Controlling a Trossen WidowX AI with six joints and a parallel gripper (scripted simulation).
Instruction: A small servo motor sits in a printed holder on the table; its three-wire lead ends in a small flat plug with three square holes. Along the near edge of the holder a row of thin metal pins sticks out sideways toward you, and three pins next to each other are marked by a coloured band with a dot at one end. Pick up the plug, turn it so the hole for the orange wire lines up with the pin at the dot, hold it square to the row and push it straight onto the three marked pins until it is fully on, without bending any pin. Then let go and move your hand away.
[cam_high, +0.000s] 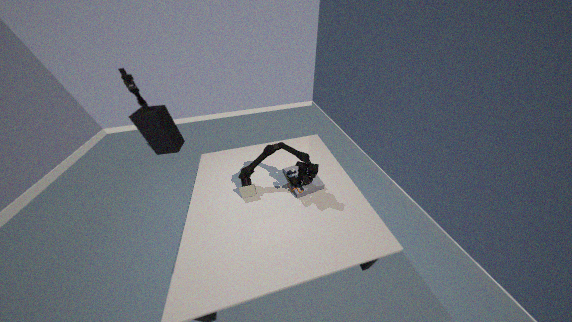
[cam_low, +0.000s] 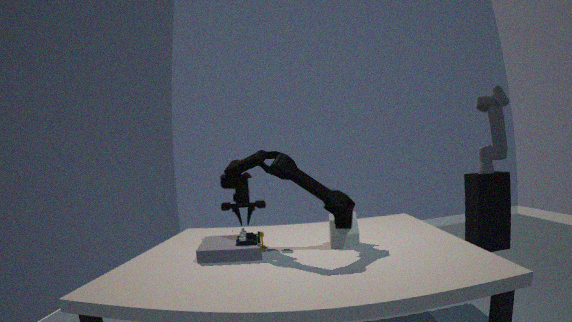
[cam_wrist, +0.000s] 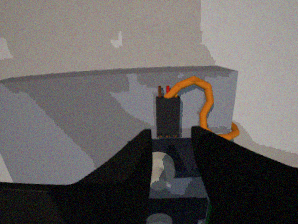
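The grey holder block (cam_high: 311, 188) (cam_low: 227, 255) (cam_wrist: 107, 117) lies on the table, with the dark servo (cam_low: 247, 239) and a pale round part (cam_wrist: 162, 167) on it. The small black plug (cam_wrist: 168, 116) shows in the wrist view, its brown and red wire ends at the top. The orange wire (cam_wrist: 207, 100) (cam_low: 262, 241) (cam_high: 298, 190) loops to its right. Pins, band and dot cannot be made out. My gripper (cam_low: 245, 224) (cam_wrist: 171, 134) points down above the holder, fingers apart and empty. The plug lies below and just beyond the tips.
The white table (cam_high: 240, 250) (cam_low: 310, 292) carries the arm's pale base (cam_high: 248, 191) (cam_low: 345, 237). A black pedestal (cam_high: 159, 131) (cam_low: 487, 210) with a second arm stands off the table. The arm's shadow falls across the tabletop.
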